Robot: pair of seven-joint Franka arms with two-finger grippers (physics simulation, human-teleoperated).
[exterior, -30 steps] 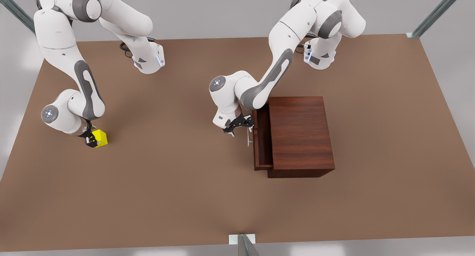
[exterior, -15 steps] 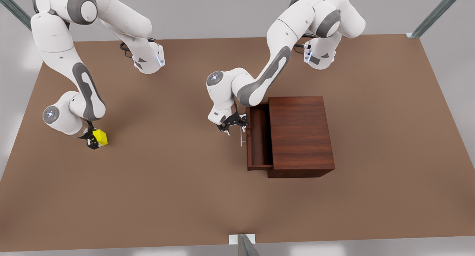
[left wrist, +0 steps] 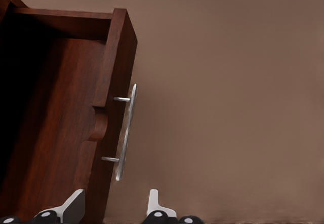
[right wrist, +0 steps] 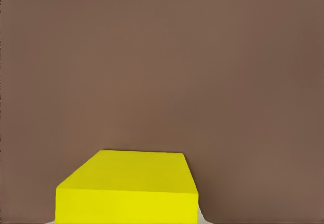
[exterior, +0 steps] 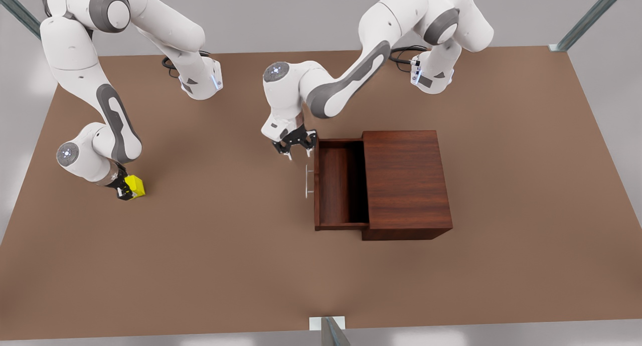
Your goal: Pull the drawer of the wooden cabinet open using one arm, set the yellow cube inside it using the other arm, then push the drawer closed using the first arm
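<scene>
Drawer [exterior: 341, 183]: pulled well out of the wooden cabinet [exterior: 406, 183] toward the front view's left, its tray bare inside; silver bar handle [exterior: 307, 181] on its front panel.
Left hand [exterior: 293, 148]: fingers spread, gripping nothing, just off the drawer's far front corner and apart from the handle.
Right hand [exterior: 123, 188]: at the front view's left, clenched on the yellow cube [exterior: 135, 186] low over the brown surface [exterior: 225, 245].
Yellow cube: well apart from the cabinet, tight against the right wrist camera.
</scene>
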